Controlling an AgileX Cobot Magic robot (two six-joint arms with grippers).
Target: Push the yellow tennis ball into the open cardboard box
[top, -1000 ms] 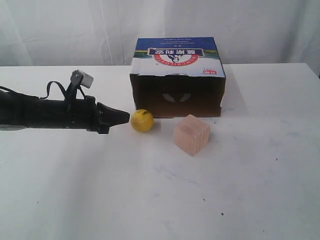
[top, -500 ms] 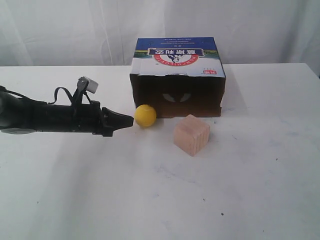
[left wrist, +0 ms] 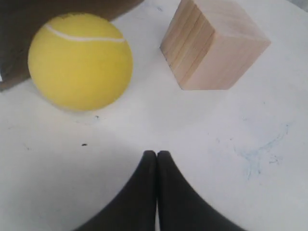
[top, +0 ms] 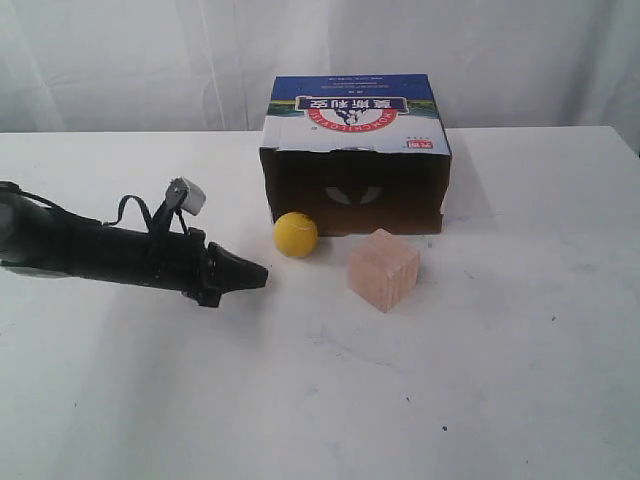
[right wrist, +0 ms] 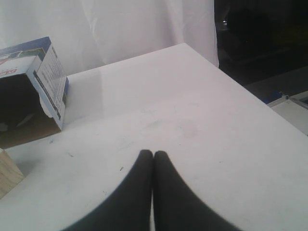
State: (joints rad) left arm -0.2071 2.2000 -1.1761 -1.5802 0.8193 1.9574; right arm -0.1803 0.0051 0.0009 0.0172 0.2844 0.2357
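The yellow tennis ball [top: 296, 234] [left wrist: 80, 60] rests on the white table just in front of the left corner of the open cardboard box [top: 355, 150] [right wrist: 29, 91], whose dark opening faces the camera. My left gripper [top: 262, 274] [left wrist: 157, 153] is shut and empty, lying low on the table a short way to the near left of the ball, apart from it. My right gripper [right wrist: 153, 153] is shut and empty over bare table to the right of the box; the exterior view does not show it.
A light wooden cube [top: 383, 270] [left wrist: 211, 43] [right wrist: 8, 179] stands in front of the box, right of the ball. The white table [top: 480, 360] stretches wide in front and to the right; a white curtain hangs behind.
The ball has rolled right and back toward the box's opening. My left gripper has dropped back toward the near side, away from the ball.
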